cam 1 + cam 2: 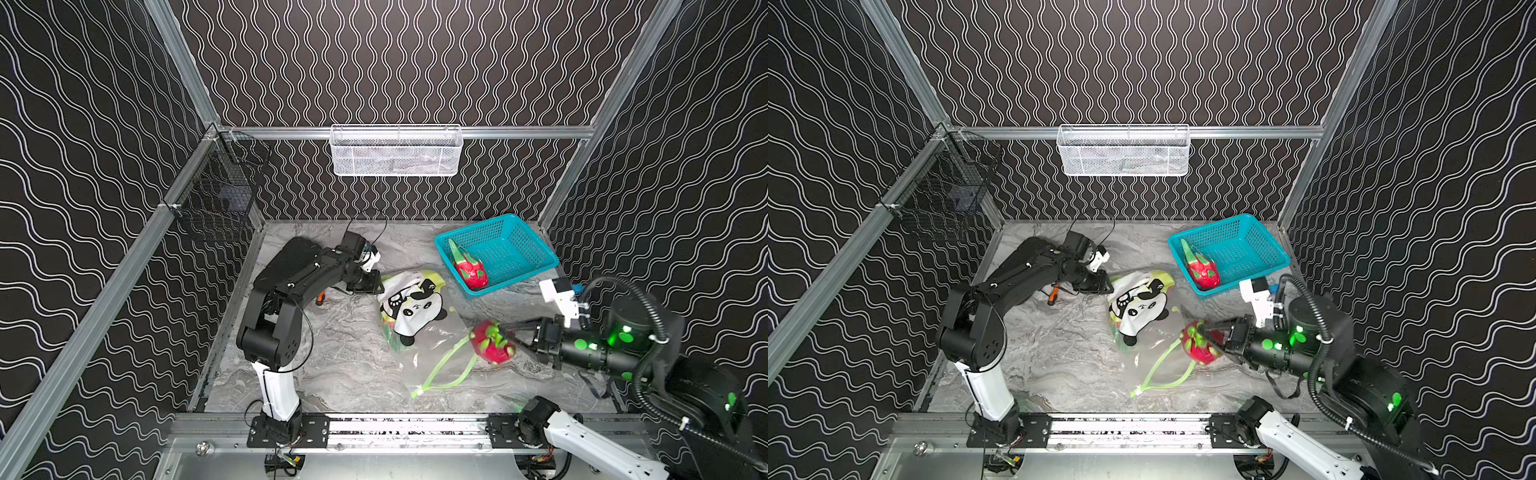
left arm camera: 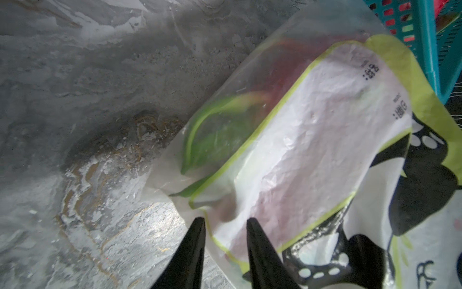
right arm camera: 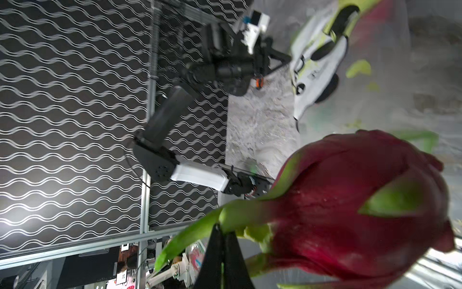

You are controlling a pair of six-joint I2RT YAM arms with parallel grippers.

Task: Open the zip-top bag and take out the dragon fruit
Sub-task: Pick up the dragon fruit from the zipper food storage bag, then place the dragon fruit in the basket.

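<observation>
Your right gripper (image 3: 221,229) pinches a green leaf of the dragon fruit (image 3: 350,205), which hangs just beyond its tips at the zip-top bag's (image 1: 415,307) open mouth; the teal basket (image 1: 511,249) lies farther back, well apart.

Fruit (image 2: 220,127) inside the bag (image 2: 312,150): a red-green blur. White basket (image 1: 395,154) at twelve o'clock: contents too small to tell.

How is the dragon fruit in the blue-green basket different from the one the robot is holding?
The basket fruit lies in the teal basket; the held fruit hangs over the table. Nothing grips the basket fruit; the right gripper pinches the held fruit by a green leaf. Both are red with green leaves.
</observation>
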